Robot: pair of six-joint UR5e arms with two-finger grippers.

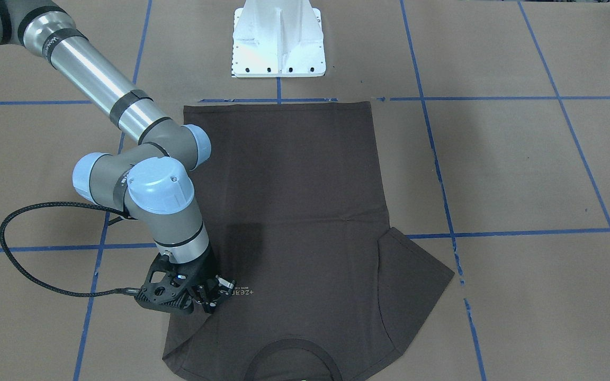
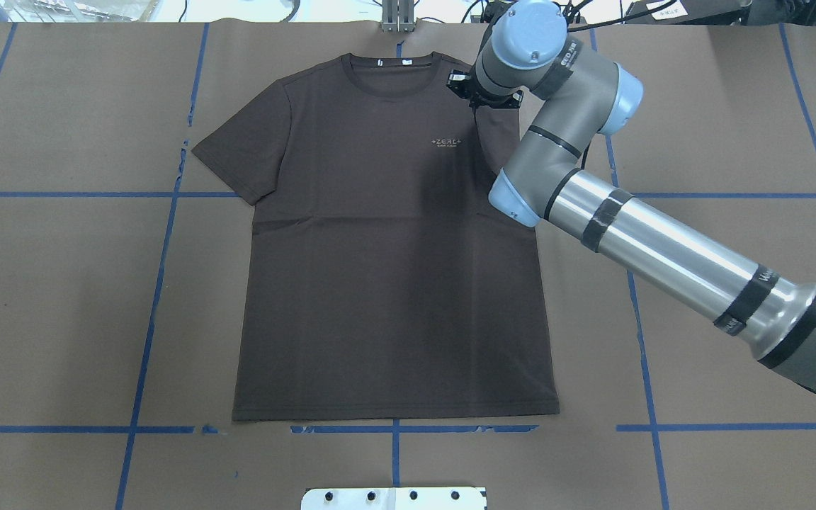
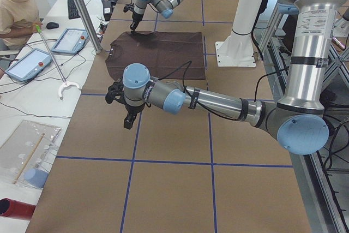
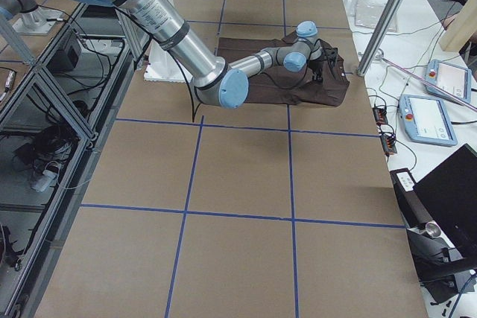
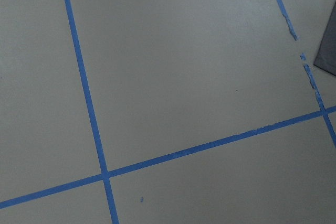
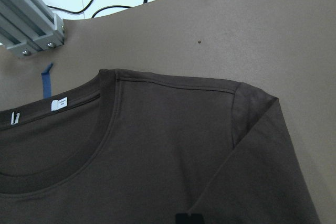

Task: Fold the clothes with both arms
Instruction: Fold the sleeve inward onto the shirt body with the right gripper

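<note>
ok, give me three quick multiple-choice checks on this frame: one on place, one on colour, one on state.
1. Over which part of the shirt is the right gripper?
A. the hem
B. none, it is off the shirt
C. the shoulder

2. The tape lines are:
A. blue
B. red
C. white

3. The sleeve on the robot's right is:
A. spread flat outward
B. folded in over the body
C. hanging off the edge

Answers:
1 C: the overhead view shows it at the shoulder, far from the hem.
2 A: every grid line in view is blue.
3 B: the right wrist view shows it doubled over the chest, and the overhead view shows no sleeve sticking out on that side.
</note>
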